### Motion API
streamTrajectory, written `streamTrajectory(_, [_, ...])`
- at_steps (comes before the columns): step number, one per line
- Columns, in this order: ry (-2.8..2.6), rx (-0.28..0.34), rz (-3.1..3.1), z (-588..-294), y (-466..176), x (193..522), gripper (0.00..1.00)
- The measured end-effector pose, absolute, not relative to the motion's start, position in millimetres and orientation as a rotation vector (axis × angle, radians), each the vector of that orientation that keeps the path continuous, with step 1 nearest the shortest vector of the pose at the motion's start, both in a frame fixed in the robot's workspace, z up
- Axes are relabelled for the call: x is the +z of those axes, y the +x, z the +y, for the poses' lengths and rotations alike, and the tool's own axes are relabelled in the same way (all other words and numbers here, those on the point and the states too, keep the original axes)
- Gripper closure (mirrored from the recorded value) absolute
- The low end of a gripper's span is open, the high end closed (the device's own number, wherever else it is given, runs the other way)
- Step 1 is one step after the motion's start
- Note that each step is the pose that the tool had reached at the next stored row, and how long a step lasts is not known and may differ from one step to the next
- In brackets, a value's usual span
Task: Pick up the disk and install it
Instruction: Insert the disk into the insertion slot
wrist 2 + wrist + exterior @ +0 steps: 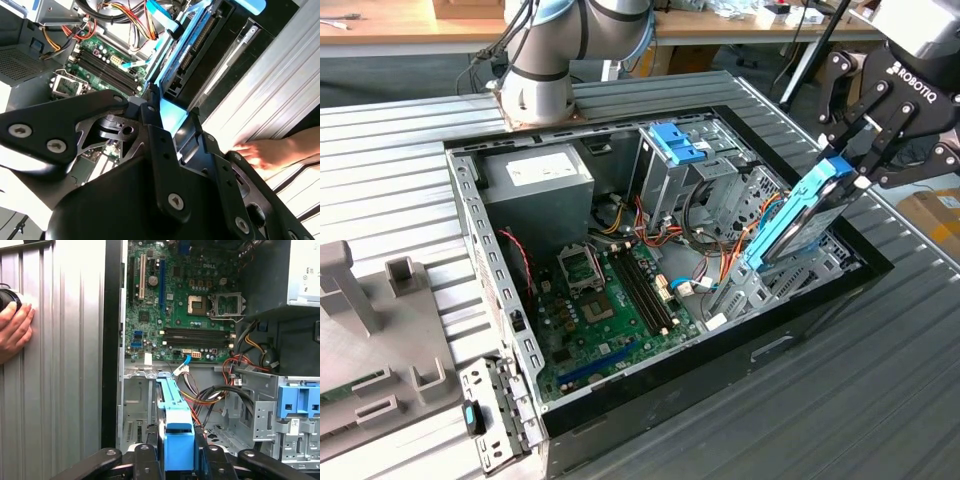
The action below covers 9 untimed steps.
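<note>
The disk [798, 215], a dark slab in a bright blue carrier frame, hangs steeply tilted over the open computer case [500, 300], at the exterior view's right. Its lower end reaches the metal drive bay [775, 285] inside the case; I cannot tell whether it touches. My gripper [850, 165] is shut on the disk's upper end. In the first wrist view the blue carrier [175, 425] runs out from between my fingers [148, 460] toward the bay. The second wrist view shows the disk [192, 55] edge-on beyond my gripper [172, 125].
A tall metal cage with a blue clip [675, 140] stands beside the bay, with loose cables [720, 270] between them. The motherboard [610, 300] and power supply [535, 185] fill the case's other side. A person's hand [12, 327] rests on the ribbed table. A grey fixture [360, 330] sits left.
</note>
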<state>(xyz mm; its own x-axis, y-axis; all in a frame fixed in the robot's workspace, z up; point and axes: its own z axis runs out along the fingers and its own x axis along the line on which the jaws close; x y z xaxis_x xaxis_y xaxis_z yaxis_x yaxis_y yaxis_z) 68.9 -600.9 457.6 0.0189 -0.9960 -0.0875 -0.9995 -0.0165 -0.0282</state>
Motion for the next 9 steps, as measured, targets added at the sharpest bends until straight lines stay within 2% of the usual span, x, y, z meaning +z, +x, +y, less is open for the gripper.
streamTrajectory(9, [-2.186, 0.040, 2.117, -601, 69, 446, 0.64])
